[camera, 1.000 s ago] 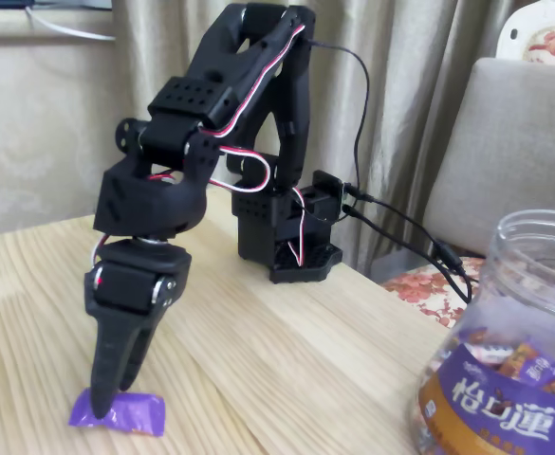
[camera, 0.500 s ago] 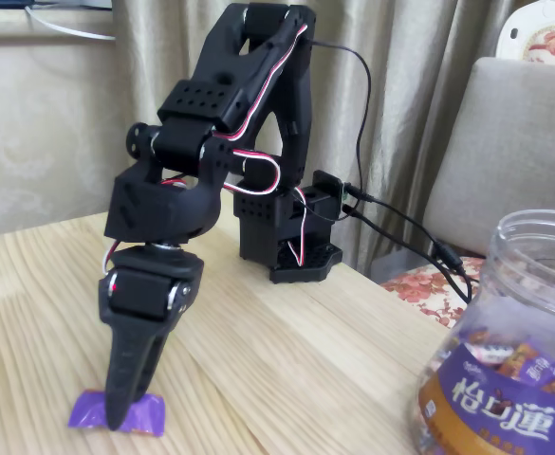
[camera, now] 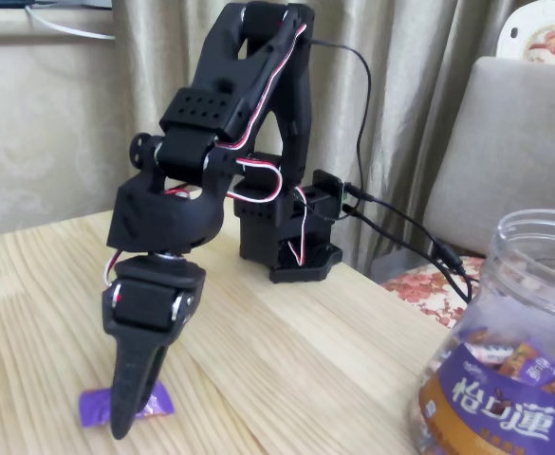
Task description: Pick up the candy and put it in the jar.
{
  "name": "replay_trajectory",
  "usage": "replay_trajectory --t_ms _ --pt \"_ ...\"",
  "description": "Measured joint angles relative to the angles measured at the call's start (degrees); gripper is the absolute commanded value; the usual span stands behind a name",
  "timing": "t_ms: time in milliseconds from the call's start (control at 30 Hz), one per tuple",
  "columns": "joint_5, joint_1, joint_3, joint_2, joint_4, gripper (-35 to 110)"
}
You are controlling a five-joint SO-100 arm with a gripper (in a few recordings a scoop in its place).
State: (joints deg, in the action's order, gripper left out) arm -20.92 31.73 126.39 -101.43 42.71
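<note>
While the candy (camera: pixel 125 406) lies flat with its long axis left-right, the gripper (camera: pixel 123 428) stands directly over it — whether the jaws have closed on it I cannot tell.

**Readable text: one label, on the jar**

The only legible writing stands on the jar (camera: pixel 505 351) at the right edge of the fixed view. Its purple and brown-orange label carries large white Chinese characters; three show in full and read roughly as 怡口 followed by 莲, the last one running up against the picture's border. A line of much smaller white marks sits above the first big character, too fine to read. The wrappers of the sweets seen through the jar's clear wall show colour patches but no letters that can be made out
</note>
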Motion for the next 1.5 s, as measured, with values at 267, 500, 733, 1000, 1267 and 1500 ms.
replay_trajectory --t_ms 267,500,733,1000,1267,1500 --pt "0.4 -1.5 -5.9 0.0 9.1 32" --pt "-3.1 -0.7 -7.6 -5.0 19.0 31" --pt "-6.4 2.0 -8.1 -4.9 21.7 32" --pt "-14.6 1.4 -4.9 -2.3 21.2 33" --pt "-20.1 -4.1 -6.2 1.8 20.1 34" --pt "-24.3 -6.4 -11.3 4.9 21.8 35"
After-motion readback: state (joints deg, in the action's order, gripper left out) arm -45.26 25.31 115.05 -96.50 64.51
